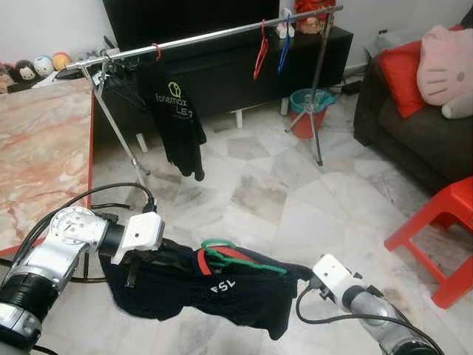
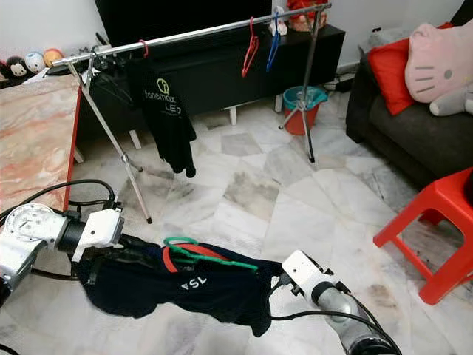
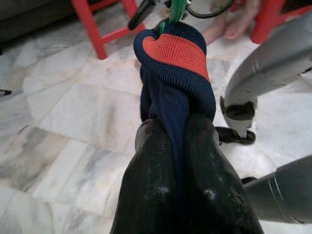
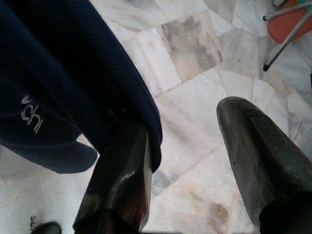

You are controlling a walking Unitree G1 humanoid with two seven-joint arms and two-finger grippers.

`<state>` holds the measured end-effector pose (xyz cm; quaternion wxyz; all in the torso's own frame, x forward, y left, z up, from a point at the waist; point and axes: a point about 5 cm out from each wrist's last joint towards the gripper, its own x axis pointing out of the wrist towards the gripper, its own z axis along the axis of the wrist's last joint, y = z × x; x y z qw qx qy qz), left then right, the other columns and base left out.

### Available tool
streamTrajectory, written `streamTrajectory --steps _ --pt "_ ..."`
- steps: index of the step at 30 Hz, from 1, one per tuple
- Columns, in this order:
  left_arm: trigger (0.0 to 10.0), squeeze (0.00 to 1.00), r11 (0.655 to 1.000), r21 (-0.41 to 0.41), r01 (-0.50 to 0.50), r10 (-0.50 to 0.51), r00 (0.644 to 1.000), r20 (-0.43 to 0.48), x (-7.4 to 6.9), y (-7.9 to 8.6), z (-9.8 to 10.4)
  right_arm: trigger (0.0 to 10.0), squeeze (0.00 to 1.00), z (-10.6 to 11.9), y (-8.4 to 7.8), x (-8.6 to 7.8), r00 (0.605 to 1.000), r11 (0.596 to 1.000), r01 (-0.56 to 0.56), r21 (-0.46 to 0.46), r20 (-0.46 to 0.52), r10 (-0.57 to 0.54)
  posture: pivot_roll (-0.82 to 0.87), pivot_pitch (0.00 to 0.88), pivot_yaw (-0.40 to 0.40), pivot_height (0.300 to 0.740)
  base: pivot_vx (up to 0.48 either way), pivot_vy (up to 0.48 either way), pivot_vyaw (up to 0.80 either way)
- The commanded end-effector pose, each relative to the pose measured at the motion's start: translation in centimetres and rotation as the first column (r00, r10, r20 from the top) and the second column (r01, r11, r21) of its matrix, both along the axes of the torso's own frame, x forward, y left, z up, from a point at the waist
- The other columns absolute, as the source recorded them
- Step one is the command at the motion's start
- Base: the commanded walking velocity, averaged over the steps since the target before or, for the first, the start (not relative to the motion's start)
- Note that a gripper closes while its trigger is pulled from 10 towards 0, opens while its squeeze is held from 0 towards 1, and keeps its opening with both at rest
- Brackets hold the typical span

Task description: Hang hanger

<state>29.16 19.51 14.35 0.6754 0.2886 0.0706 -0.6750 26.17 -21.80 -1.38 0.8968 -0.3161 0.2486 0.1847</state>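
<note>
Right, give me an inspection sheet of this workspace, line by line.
Surface: marble-tile floor, bare between robot and rail.
Job's things: navy shirt on a green hanger, held low; clothes rail ahead.
Clutter: black T-shirt, red hanger and blue hanger on the rail; teal-lined red bucket beyond.
Grippers: left hand shut on the shirt's collar; right hand open, shirt edge draped over one finger.
Cables: black wrist cable.
Surroundings: red stool, sofa, marble table.
</note>
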Motion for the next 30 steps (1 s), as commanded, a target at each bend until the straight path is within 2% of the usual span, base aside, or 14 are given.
streamTrajectory --steps 1,2,6,9,10,11,14,15,18,24,27,30 --pt "10.0 0.0 0.99 -0.119 -0.078 0.088 0.993 0.082 1.1 0.8 2.9 10.0 0.0 -1.0 -2.3 -1.5 0.995 0.996 0.065 -0.063 -0.077 -0.07 0.04 0.0 0.053 0.74 0.0 0.0 0.0" --pt "10.0 0.0 0.982 -0.156 -0.105 0.12 0.989 0.088 1.4 0.6 3.1 10.0 0.0 -0.9 -2.3 -1.5 0.995 0.996 0.069 -0.062 -0.073 -0.073 0.04 0.0 0.054 0.74 0.0 0.0 0.0" --pt "10.0 0.0 0.975 -0.163 -0.149 0.173 0.974 0.144 1.8 0.4 3.0 10.0 0.0 -0.7 -2.3 -1.2 0.994 0.995 0.092 -0.034 -0.06 -0.094 0.04 0.0 0.053 0.74 0.0 0.0 0.0" --pt "10.0 0.0 0.978 -0.157 -0.136 0.158 0.978 0.138 1.4 0.1 2.5 10.0 0.0 -0.4 -2.2 -0.8 0.992 0.992 0.122 0.015 -0.048 -0.121 0.04 0.0 0.053 0.74 0.0 0.0 0.0" --pt "10.0 0.0 0.981 -0.148 -0.126 0.146 0.98 0.136 1.2 0.0 2.4 10.0 1.0 -0.2 -2.2 -0.6 0.991 0.992 0.129 0.019 -0.04 -0.128 0.04 0.0 0.053 0.74 0.0 0.0 0.0" --pt "10.0 0.0 0.983 -0.143 -0.12 0.139 0.981 0.135 1.1 -0.1 2.3 10.0 1.0 -0.2 -2.2 -0.6 0.991 0.991 0.132 0.019 -0.036 -0.131 0.04 0.0 0.052 0.74 0.0 0.0 0.0" --pt "10.0 0.0 0.99 -0.106 -0.092 0.106 0.986 0.13 0.6 -0.2 1.7 10.0 1.0 0.9 -1.8 0.6 0.985 0.974 0.172 0.147 0.003 -0.175 0.04 0.0 0.055 0.74 0.0 0.0 0.0" --pt "10.0 0.0 0.99 -0.106 -0.092 0.106 0.986 0.13 0.6 -0.2 1.7 10.0 1.0 0.9 -1.8 0.6 0.985 0.974 0.172 0.147 0.003 -0.175 0.04 0.0 0.055 0.74 0.0 0.0 0.0" --pt "10.0 0.0 0.99 -0.11 -0.086 0.099 0.988 0.115 0.5 -0.4 1.5 10.0 1.0 3.0 -1.3 2.4 0.967 0.901 0.195 0.387 0.079 -0.243 0.04 0.0 0.055 0.74 0.0 0.0 0.0" --pt "10.0 0.0 0.983 -0.136 -0.122 0.136 0.986 0.097 0.7 -0.3 1.7 10.0 1.0 4.5 -1.5 3.2 0.964 0.901 0.141 0.411 0.152 -0.22 0.04 0.0 0.054 0.74 0.0 0.0 0.0" --pt "10.0 0.0 0.979 -0.129 -0.155 0.167 0.982 0.085 0.9 -0.2 1.5 10.0 1.0 5.9 -2.1 4.0 0.945 0.843 0.146 0.517 0.181 -0.274 0.04 0.0 0.054 0.74 0.0 0.0 0.0" --pt "10.0 0.0 0.972 -0.143 -0.185 0.198 0.977 0.077 1.0 -0.5 1.3 10.0 1.0 6.8 -2.5 4.5 0.928 0.806 0.152 0.571 0.2 -0.316 0.04 0.0 0.054 0.74 0.0 0.0 0.0"
